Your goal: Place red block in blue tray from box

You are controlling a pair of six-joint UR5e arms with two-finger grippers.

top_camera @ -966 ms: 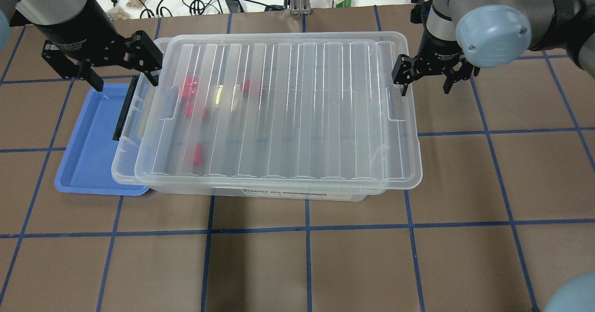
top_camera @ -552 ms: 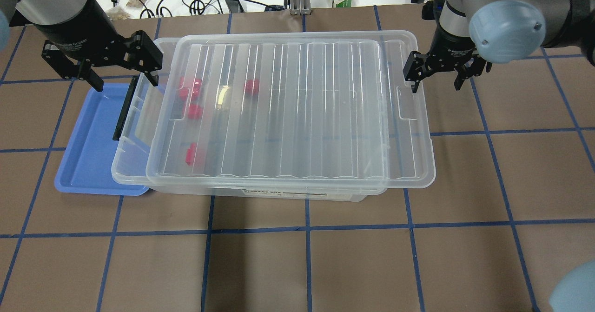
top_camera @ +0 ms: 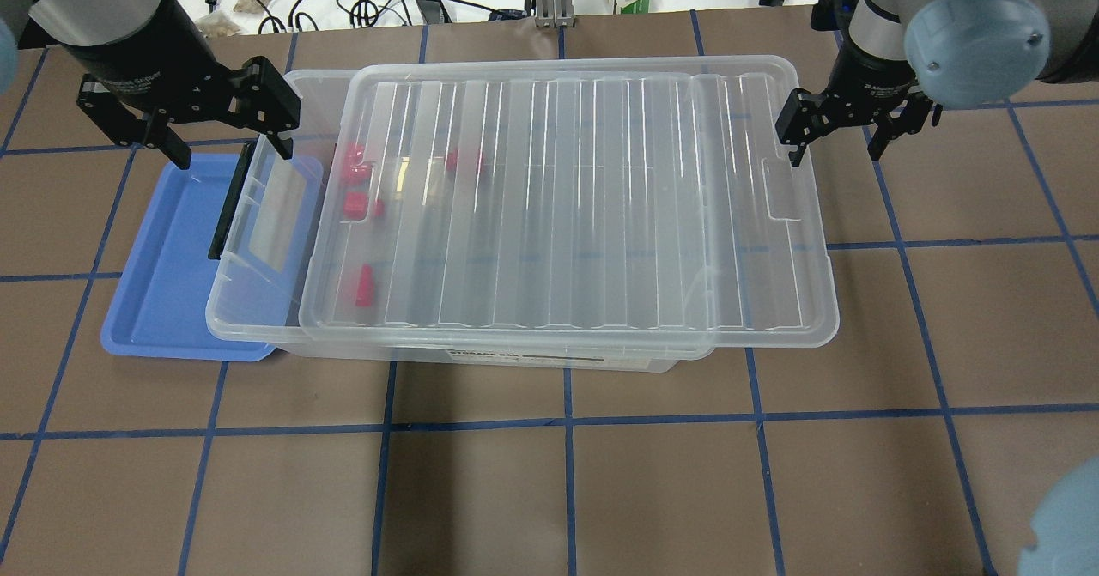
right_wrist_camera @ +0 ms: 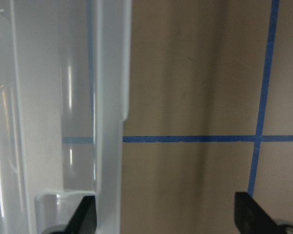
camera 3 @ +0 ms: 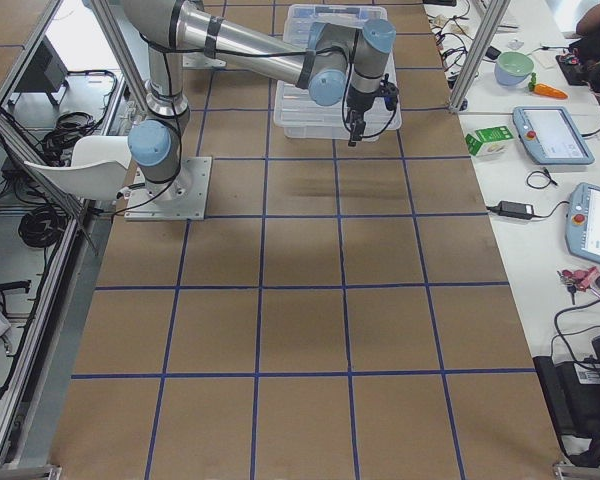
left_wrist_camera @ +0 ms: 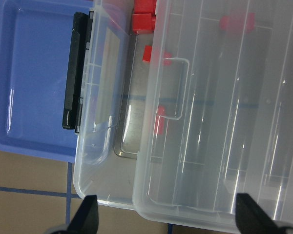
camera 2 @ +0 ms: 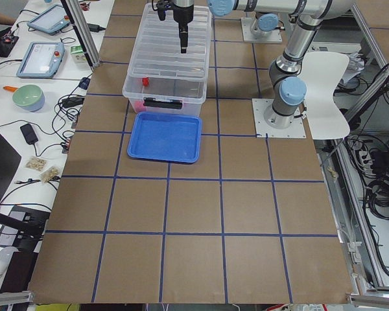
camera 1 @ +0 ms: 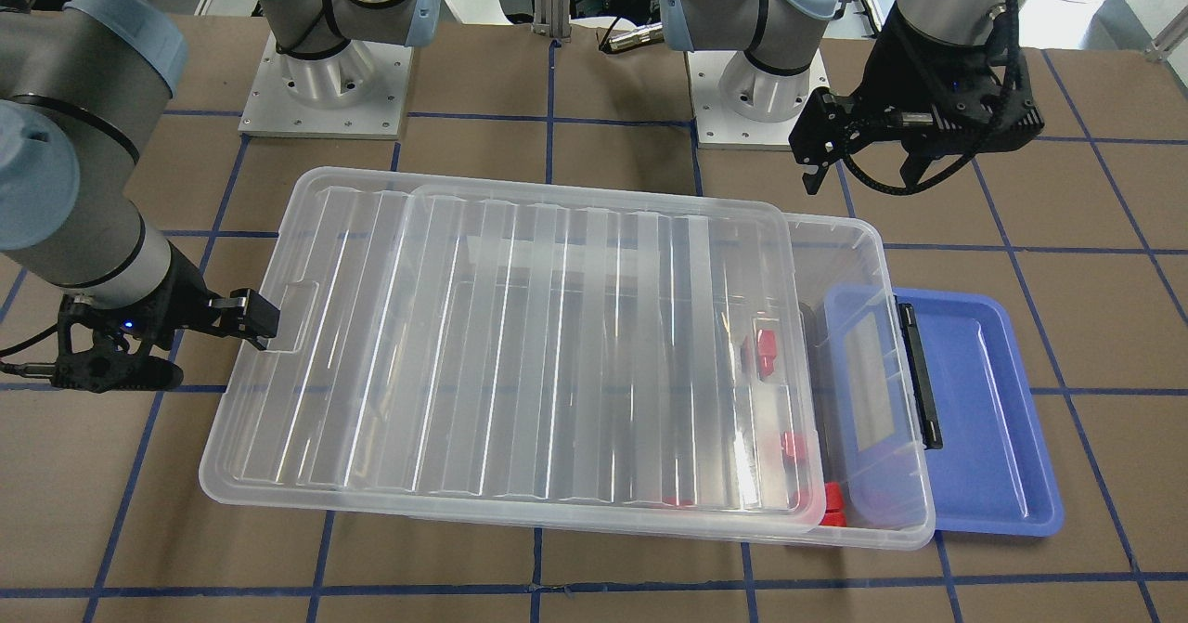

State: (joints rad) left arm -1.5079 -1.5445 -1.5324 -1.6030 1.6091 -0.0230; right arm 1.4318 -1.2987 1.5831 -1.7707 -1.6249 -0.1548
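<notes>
Tabletop (top_camera: 567,473): brown, blue tape grid.

Box (top_camera: 232,323): sits mid-table and has not shifted. Its left end overhangs the tray.

Lid (top_camera: 584,215): this is the change. Over the last second it has slid toward the robot's right. It now overhangs the box's right end, and a strip at the left end by the black clip (top_camera: 227,207) is uncovered.

Tray (top_camera: 163,284): empty, partly tucked under the box's left end.

Left tool (top_camera: 230,151): spread wide, holding nothing, and still hovering above the clip end.

Right tool (top_camera: 837,151): spread, pinching nothing. One finger bears on the lid's right rim, and I judge it is dragging the lid along.

Red blocks (top_camera: 361,207): five, all inside the box near its left end. Most are still under the lid; the wrist view shows one or two at the lid's edge.

Judgement: the access gap is growing but is narrow for the left tool. More lid travel looks needed before a pick.
</notes>
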